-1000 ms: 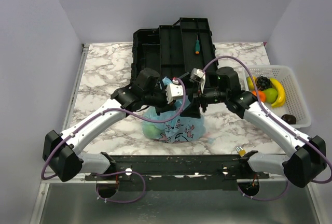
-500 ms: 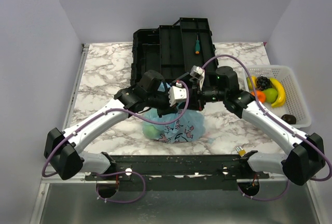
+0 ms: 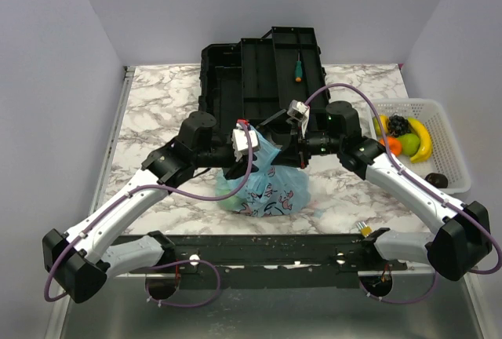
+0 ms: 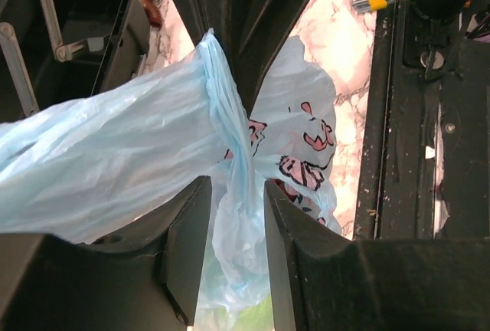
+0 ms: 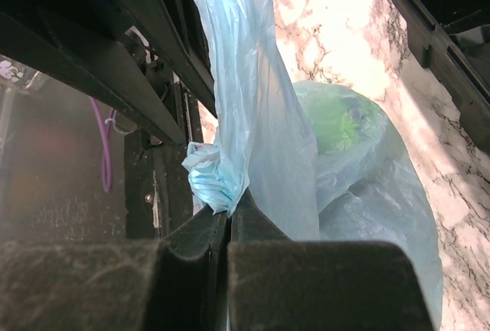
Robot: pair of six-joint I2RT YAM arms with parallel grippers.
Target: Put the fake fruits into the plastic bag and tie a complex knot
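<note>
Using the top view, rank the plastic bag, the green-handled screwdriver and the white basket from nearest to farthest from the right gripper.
1. Plastic bag: touching the right gripper, at the table's centre.
2. Green-handled screwdriver: behind it, on the black case.
3. White basket: far right, at the table's edge.
</note>
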